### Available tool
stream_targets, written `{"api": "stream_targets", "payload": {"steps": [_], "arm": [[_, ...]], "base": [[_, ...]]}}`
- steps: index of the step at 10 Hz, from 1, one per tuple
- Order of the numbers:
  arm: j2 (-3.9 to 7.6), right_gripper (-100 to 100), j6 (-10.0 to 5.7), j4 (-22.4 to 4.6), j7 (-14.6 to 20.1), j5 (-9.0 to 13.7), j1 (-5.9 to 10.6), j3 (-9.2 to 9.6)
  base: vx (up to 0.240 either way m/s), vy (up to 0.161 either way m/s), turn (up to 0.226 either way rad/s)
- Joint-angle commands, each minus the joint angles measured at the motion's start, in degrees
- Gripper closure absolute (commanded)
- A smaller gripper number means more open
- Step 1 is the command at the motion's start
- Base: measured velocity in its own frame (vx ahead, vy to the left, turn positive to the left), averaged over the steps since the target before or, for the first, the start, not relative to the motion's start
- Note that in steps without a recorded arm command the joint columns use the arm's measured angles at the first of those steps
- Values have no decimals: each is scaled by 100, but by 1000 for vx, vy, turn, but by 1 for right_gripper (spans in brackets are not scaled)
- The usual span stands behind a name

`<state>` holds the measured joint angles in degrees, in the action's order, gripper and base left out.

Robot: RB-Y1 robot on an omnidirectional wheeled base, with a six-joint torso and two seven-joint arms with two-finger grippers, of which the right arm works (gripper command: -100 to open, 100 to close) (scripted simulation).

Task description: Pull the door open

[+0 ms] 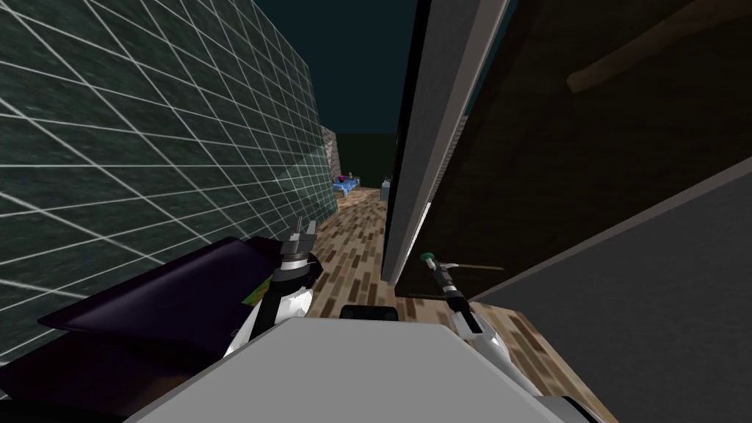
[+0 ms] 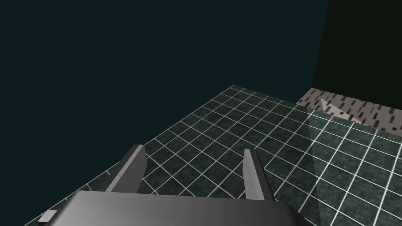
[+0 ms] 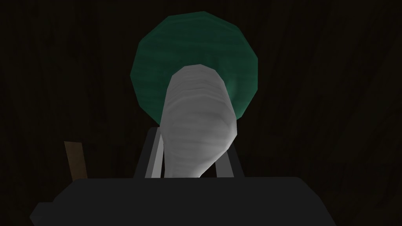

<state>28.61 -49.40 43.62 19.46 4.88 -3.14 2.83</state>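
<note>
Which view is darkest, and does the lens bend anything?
Right wrist view is darkest: the door is almost black, and only the grey handle and its green round base catch light, the right gripper shut on the handle. Head view: the wide lens splays the tiled wall and door towards the corners. Left wrist view: a paler wedge crosses the tiled wall beyond the open left gripper.

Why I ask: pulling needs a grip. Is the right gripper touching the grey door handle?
Touching. In the right wrist view the right gripper is shut on the grey handle, a finger pressing each side, before the green round plate.
</note>
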Motion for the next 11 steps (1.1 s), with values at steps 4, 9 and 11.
{"api": "stream_targets", "payload": {"steps": [4,9,11], "arm": [[187,100,-240,30,209,-50,-166,145],[424,100,-813,-128,428,-69,-449,281],[495,100,-977,-172,487,-73,-527,315]], "base": [[-184,-67,104],[-185,-76,171],[-172,-85,120]]}}
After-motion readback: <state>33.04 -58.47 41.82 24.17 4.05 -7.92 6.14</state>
